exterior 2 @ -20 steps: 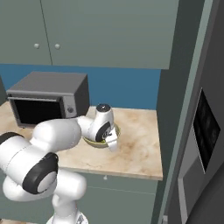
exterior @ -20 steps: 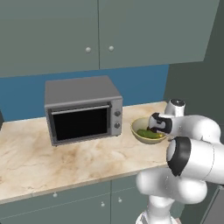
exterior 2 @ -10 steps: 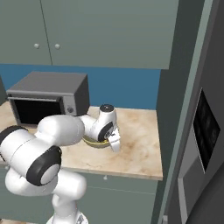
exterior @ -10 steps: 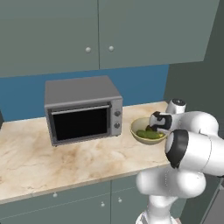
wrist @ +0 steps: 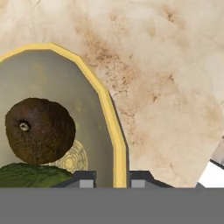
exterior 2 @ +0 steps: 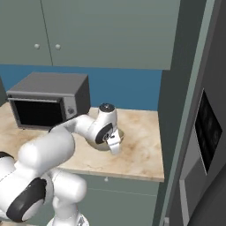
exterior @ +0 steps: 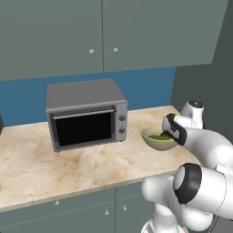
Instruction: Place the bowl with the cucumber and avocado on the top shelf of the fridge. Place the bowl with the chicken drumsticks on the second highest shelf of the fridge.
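Moved since earlier: tool has drawn its fingers in from wide to narrow, and the arm's elbow has swung lower toward the base; the bowl has shifted right and tilted.
Tool state: fingers closed to a thin gap astride the bowl's yellow rim, one tip inside, one outside; it looks like a pinch on the rim, though contact at the very tips is cut off at the edge of the hand view.
Key relation: the bowl with the cucumber and avocado lies directly under and ahead of the tool, its rim running up through the finger gap; the grip is on the rim side facing the fridge.
Bowl contents: dark brown avocado just inside the rim, green cucumber beside it.
Bowl place: right of the microwave, tilted and just starting to lift off the table.
Arm pose: folded low, forearm reaching across the table, wrist bent down over the bowl.
Beyond: fridge stands to the right of the table, door seemingly shut, so the top shelf cannot be seen.
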